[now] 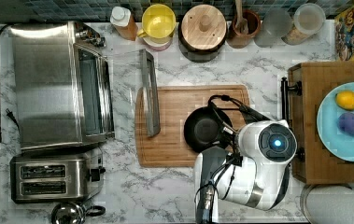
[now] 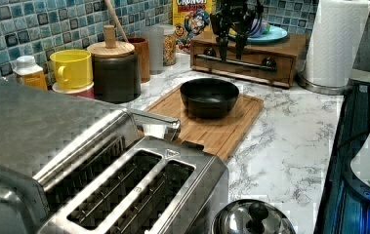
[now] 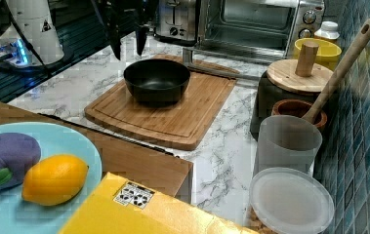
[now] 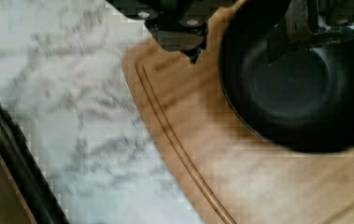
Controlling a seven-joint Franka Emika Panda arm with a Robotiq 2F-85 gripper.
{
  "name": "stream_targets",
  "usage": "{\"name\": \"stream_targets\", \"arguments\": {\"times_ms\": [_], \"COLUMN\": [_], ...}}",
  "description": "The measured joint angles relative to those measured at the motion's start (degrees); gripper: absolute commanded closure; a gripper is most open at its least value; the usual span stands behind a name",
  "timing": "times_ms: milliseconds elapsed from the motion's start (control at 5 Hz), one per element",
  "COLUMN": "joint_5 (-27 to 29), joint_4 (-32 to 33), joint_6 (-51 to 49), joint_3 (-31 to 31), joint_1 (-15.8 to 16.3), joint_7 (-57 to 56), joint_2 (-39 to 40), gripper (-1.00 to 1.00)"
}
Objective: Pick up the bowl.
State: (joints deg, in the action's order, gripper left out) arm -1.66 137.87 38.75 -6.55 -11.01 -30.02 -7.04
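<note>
The black bowl (image 1: 205,128) sits upright on the wooden cutting board (image 1: 165,144), toward the top view's right end of it. It is also seen in the left view as the bowl (image 2: 209,96), in the right view as the bowl (image 3: 156,80), and in the wrist view as the bowl (image 4: 300,88). My gripper (image 2: 232,48) hangs open well above the bowl, not touching it. In the right view the gripper (image 3: 128,48) is above the bowl's left edge. In the wrist view the gripper (image 4: 237,44) straddles the rim from above, one finger (image 4: 181,39) over the board and the other over the bowl's inside.
A toaster oven (image 1: 58,84) with its door (image 1: 149,91) open reaches onto the board's left end in the top view. A yellow mug (image 1: 158,22) and a wooden-lidded canister (image 1: 203,29) stand behind. A wooden box (image 1: 315,93) with a light blue plate (image 1: 347,140) stands at the top view's right.
</note>
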Motion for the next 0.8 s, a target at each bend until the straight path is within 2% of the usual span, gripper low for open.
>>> {"name": "stream_targets", "arguments": {"times_ms": [200,600,800], "joint_5": [0.11,2.62,4.96], "joint_4": [0.0,0.34,1.34], "joint_6": [3.33,3.27,6.63], "joint_3": [0.01,-0.9,-0.83], "joint_1": [-0.03,-0.64,-0.7], "joint_7": [-1.23,-2.55,-5.43], "joint_2": [2.18,7.06,8.05], "gripper": [0.0,0.0,0.0]}}
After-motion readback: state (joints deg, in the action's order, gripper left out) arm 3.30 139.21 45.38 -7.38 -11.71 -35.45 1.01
